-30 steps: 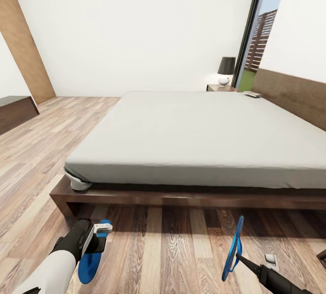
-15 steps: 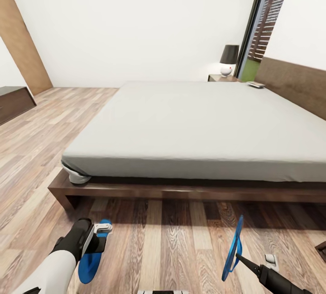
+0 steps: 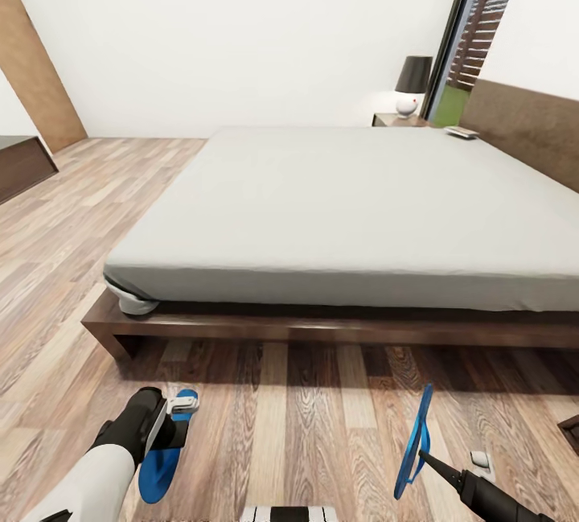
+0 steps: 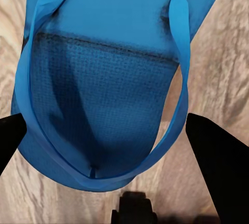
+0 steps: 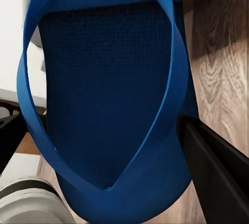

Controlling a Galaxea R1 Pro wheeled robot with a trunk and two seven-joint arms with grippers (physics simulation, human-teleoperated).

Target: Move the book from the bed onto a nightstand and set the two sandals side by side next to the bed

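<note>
Two bright blue sandals are held above the plank floor in front of the bed [image 3: 338, 321]. My left gripper [image 3: 178, 419] is shut on one sandal [image 3: 158, 462], which lies flat, its straps showing between the dark fingers [image 4: 215, 164]. My right gripper [image 3: 424, 458] is shut on the other sandal [image 3: 416, 435], which stands on edge; in the right wrist view this sandal [image 5: 109, 105] hangs between the fingers [image 5: 218, 172]. The book [image 3: 461, 133] is a small flat shape on the mattress's far right corner by the headboard. A nightstand [image 3: 392, 120] stands beyond that corner.
A lamp [image 3: 413, 84] with a dark shade sits on the nightstand, next to the tall window [image 3: 474, 31]. A dark low cabinet [image 3: 20, 166] stands at the left wall beside a brown door [image 3: 36, 80]. A dark corner of furniture [image 3: 569, 430] shows at the right edge.
The whole picture has shifted: the bed sits higher and looks closer, so the camera moved. Both arms and their sandals hold the same places. A white and black part of the robot shows at the bottom edge.
</note>
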